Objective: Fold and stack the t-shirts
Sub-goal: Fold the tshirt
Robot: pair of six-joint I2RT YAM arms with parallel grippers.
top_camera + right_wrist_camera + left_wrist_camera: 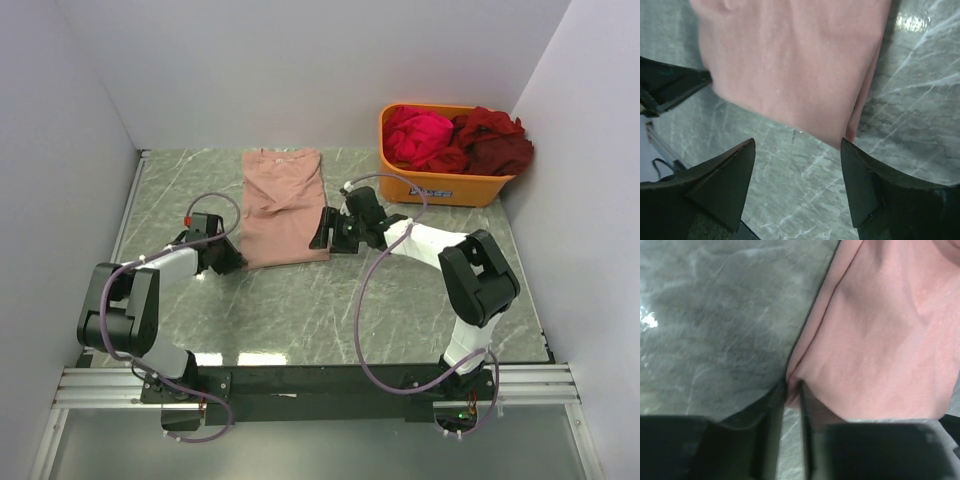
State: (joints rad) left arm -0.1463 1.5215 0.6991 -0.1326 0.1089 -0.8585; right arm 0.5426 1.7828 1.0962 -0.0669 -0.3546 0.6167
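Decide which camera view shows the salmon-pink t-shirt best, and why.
Top external: the whole salmon-pink t-shirt shows there. Left wrist shows both near corners, one pinched in the left gripper; right wrist shows the other corner, before the open right gripper.

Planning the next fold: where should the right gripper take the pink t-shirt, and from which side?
Grip the pink t-shirt at its near right corner, coming low from the right. The folded layers end there in a thin edge flat on the table, just ahead of the right gripper's open jaws; the left gripper pinches the opposite near corner.
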